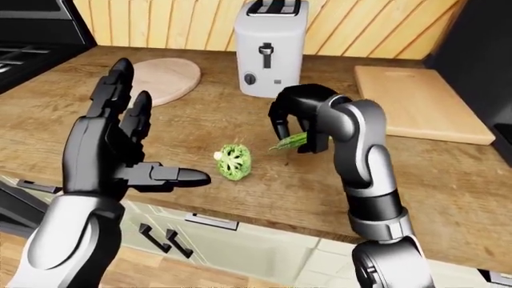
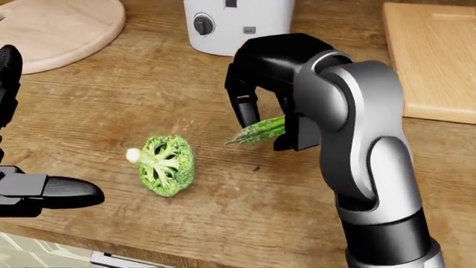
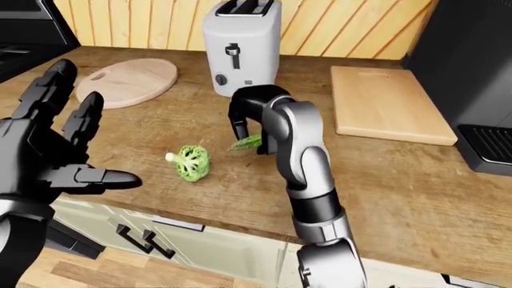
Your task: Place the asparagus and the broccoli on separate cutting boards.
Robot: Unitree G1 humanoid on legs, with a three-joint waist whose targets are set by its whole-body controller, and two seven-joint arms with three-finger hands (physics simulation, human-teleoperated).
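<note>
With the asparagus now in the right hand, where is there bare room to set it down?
Both boards are bare: the rectangular cutting board at the view's right, and the round cutting board left of the toaster. Crowded: the counter between the broccoli and the right hand holding the asparagus.

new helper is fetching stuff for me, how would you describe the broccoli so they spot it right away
Start at the white toaster standing on the long wooden counter. In the left-eye view, look below it and slightly left to the small green broccoli floret lying alone on the bare wood. It is round and ruffled with a pale stub of stalk, unlike the thin green asparagus spears held in the black right hand.
</note>
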